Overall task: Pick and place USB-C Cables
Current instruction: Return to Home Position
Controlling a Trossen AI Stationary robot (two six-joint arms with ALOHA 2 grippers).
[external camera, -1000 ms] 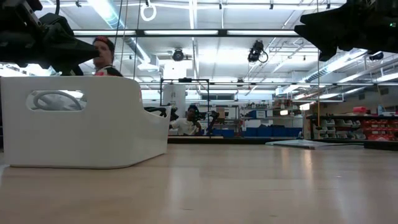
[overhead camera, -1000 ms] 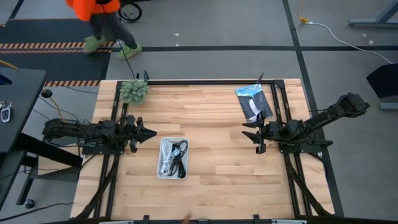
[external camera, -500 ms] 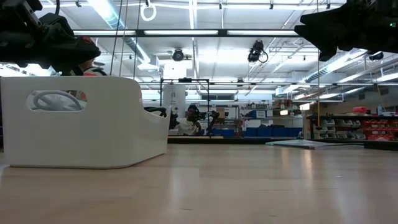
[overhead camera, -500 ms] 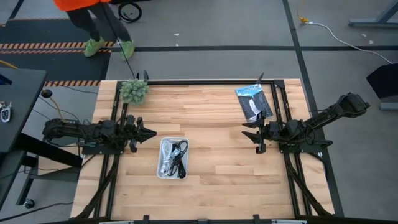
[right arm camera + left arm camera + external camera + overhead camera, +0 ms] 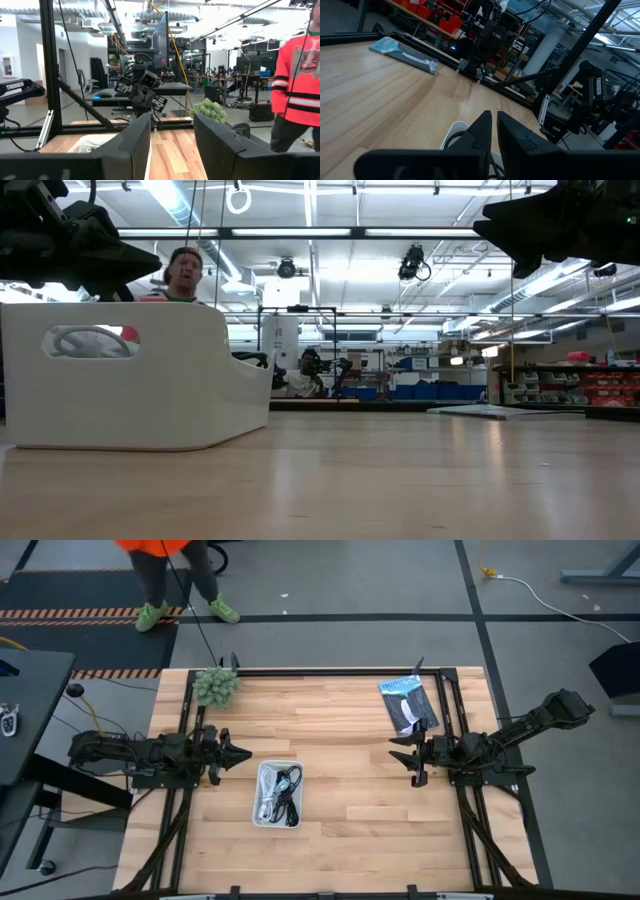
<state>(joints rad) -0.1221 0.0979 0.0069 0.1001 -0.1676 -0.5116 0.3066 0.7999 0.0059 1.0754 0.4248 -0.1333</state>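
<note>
The USB-C Cables (image 5: 279, 792) are lying in a tangle inside the white bin (image 5: 257, 802). I can tell a dark one from a pale one, but I cannot count them. The bin is standing on the wooden table (image 5: 360, 830), a little left of the middle.

The left gripper (image 5: 243, 754) is hovering just beside the bin's far left corner, with its fingers (image 5: 481, 131) almost together and carrying nothing. The right gripper (image 5: 396, 752) is hanging well apart from the bin on the right side. Its fingers (image 5: 135, 142) are spread wide, with nothing between them.

A broad band of bare wood is running between the bin and the right gripper, and it is reaching to the near edge.

A blue-black packet (image 5: 408, 705) is lying near the far right edge, just beside the black frame rail (image 5: 446, 690). Its print is too small to read. A green tuft (image 5: 215, 686) is sitting at the far left corner. Beyond the far edge a person (image 5: 170, 565) in an orange top is standing on the floor.

In the right wrist view the word TROSSEN (image 5: 17, 86) is showing on the left arm (image 5: 36, 91).
</note>
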